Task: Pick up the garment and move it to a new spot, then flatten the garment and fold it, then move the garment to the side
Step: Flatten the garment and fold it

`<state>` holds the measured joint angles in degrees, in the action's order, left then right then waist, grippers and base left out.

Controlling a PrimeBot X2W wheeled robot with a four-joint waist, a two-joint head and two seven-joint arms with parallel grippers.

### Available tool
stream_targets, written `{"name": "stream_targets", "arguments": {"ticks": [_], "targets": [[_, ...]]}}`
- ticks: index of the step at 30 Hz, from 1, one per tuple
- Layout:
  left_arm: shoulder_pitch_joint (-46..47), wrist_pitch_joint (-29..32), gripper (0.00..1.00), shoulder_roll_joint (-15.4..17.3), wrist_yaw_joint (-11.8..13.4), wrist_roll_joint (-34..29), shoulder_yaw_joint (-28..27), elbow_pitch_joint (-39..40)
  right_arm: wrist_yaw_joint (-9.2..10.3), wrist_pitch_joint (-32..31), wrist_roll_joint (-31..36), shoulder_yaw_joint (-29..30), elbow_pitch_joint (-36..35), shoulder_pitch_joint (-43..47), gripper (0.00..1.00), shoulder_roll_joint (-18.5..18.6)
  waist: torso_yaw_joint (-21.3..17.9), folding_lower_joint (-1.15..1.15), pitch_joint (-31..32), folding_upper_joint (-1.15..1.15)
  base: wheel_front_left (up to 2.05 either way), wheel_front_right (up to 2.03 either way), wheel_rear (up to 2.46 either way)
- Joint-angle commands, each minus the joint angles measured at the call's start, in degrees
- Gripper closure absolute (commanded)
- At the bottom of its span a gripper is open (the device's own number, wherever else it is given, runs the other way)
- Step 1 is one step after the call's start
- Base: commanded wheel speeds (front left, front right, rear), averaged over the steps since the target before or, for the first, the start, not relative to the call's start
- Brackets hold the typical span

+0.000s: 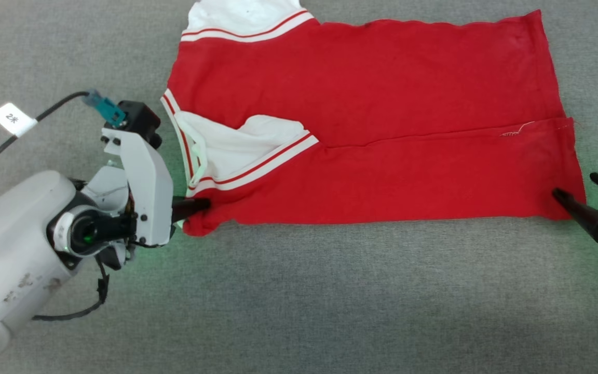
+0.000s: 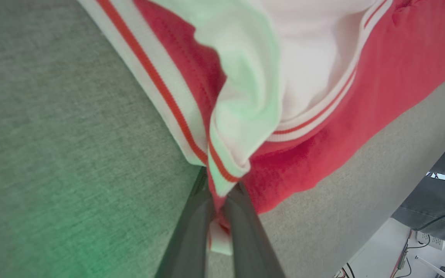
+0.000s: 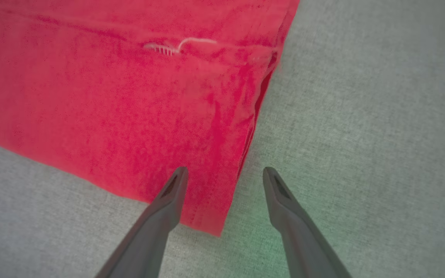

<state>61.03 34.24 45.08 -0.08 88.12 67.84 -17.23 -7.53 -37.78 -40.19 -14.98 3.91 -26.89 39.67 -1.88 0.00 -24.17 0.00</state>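
Head view: garment [image 1: 371, 93] spread flat on grey surface [image 1: 299, 301], near long edge already folded inward. Left gripper [image 1: 200, 203] clamped on near left corner, beside the striped trim; pinch plain in left wrist view. Right gripper [image 1: 574, 184] apart, straddling near right hem corner, not yet closed. Judged: folding step in hand. Next calls for closing right fingers on hem, then straightening near edge and letting go.

We note a red jersey shirt [image 1: 382, 104] with white sleeves and white trim striped in thin red, a mottled grey woven cloth surface [image 1: 299, 301] tinged green in patches, a teal plug [image 1: 106, 108], and a white tag [image 1: 13, 119] on a black cable [image 1: 55, 105].
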Motion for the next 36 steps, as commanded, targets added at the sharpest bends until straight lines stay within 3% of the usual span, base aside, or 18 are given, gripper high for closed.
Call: {"name": "stream_targets", "arguments": {"ticks": [1, 3, 11, 12, 13, 14, 18, 23, 30, 35, 36], "targets": [[-1.42, 0.15, 1.0, -1.48, -0.44, -0.54, 1.1, 0.22, 0.09, -1.25, 0.39, -1.05, -0.12, -1.03, 0.0, 0.55, 0.25, 0.0, -0.17, 0.0, 0.0, 0.0, 0.0], [-0.98, -0.37, 1.0, -2.02, -0.91, -0.99, 1.01, 0.28, 0.09, -6.59, -1.14, -3.48, 1.3, -3.15, 0.0, 0.55, 0.79, 0.0, -0.55, 0.0, 0.0, 0.0, 0.0], [-0.76, -2.45, 1.0, -3.4, -1.95, -2.11, 0.74, -0.63, 0.1, -13.18, -0.5, -7.14, 5.67, -6.28, 0.0, 0.81, 2.27, 0.0, -1.44, 0.0, 0.0, 0.0, 0.0], [-0.94, -2.64, 1.0, -3.49, -2.21, -2.16, 0.78, -0.83, 0.1, -13.61, -0.57, -7.62, 6.12, -6.35, 0.46, 0.74, 2.41, 0.0, -1.43, 0.0, 0.0, 0.0, 0.0], [-1.12, -2.84, 1.0, -3.6, -2.36, -2.2, 0.74, -1.03, 0.1, -13.63, -0.57, -8.08, 6.29, -6.35, 0.77, 0.71, 2.55, 0.0, -1.38, 0.0, 0.0, 0.0, 0.0], [-1.37, -3.25, 1.0, -3.7, -2.57, -2.18, 0.65, -1.28, 0.1, -13.27, -0.97, -7.91, 6.62, -6.37, 1.0, 0.35, 2.67, 0.0, -1.23, 0.0, 0.0, 0.0, 0.0], [-2.94, -4.51, 1.0, -2.98, -3.59, -1.42, 0.23, -0.91, 0.1, -12.48, -2.19, -7.28, 6.78, -5.09, 1.0, 0.55, 2.93, 0.0, 0.2, 0.0, 0.0, 0.0, 0.0], [-6.0, -7.53, 1.0, 0.43, -4.31, -0.87, -0.46, 2.61, 0.1, -11.26, -3.94, -5.22, 5.71, -1.42, 1.0, 3.16, 3.23, 0.0, 2.86, 0.0, 0.0, 0.0, 0.0], [-11.74, -11.04, 1.0, 6.66, -2.13, -1.21, -0.03, 12.26, 0.1, -10.99, -5.54, -2.23, 2.06, 5.68, 1.0, 5.81, 3.9, 0.0, 5.24, 0.0, 0.0, 0.0, 0.0], [-14.02, -12.91, 1.0, 7.78, -0.33, -2.51, 0.74, 17.19, 0.1, -10.51, -5.79, 1.61, -1.83, 11.9, 0.99, 6.61, 4.8, 0.0, 5.87, 0.0, 0.0, 0.0, 0.0], [-14.26, -13.63, 1.0, 7.63, 0.04, -2.67, 0.58, 17.32, 0.1, -9.66, -5.13, 2.63, -2.71, 12.71, 0.62, 6.61, 4.86, 0.0, 5.95, 0.0, 0.0, 0.0, 0.0]]}}
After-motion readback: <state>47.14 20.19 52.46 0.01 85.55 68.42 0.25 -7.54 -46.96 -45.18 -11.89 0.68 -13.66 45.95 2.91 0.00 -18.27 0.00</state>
